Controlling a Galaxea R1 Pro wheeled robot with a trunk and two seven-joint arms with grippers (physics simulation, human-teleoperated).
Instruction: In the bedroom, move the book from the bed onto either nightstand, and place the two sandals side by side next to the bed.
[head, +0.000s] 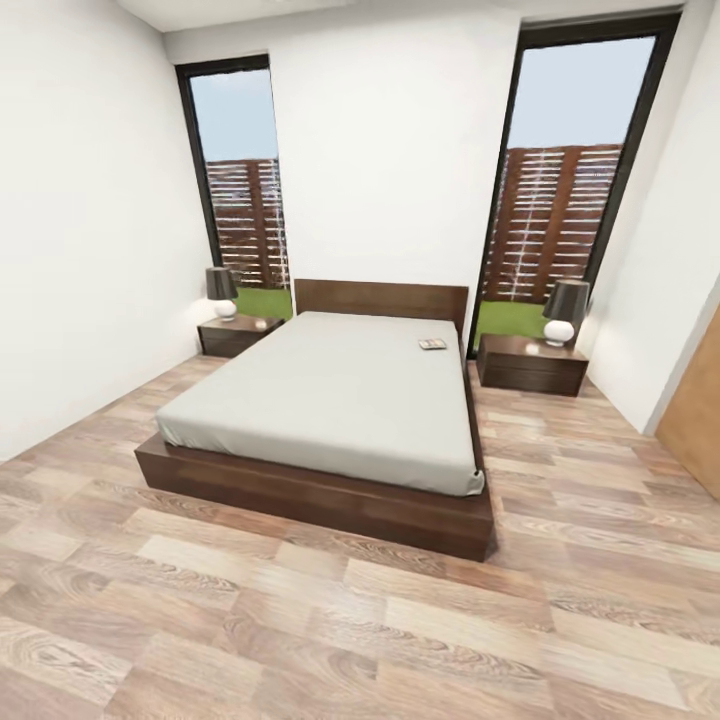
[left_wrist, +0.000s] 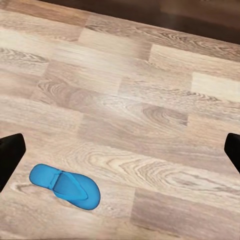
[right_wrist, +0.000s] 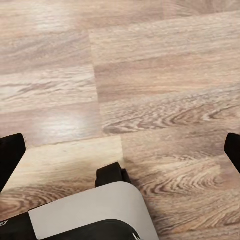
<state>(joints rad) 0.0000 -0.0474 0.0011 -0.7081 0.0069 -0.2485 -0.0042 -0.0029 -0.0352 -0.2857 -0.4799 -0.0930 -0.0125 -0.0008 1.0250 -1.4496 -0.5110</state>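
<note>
Off-white mattress of the bed (head: 330, 400) carries the book (head: 432, 344) near the headboard, one blue sandal (left_wrist: 65, 186) lies on the floor planks (left_wrist: 150, 100), both grippers spread wide, empty, so nothing seems done.

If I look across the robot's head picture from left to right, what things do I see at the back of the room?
Left window → left lamp on the left nightstand → headboard → book on the bed → right nightstand → right lamp.
</note>
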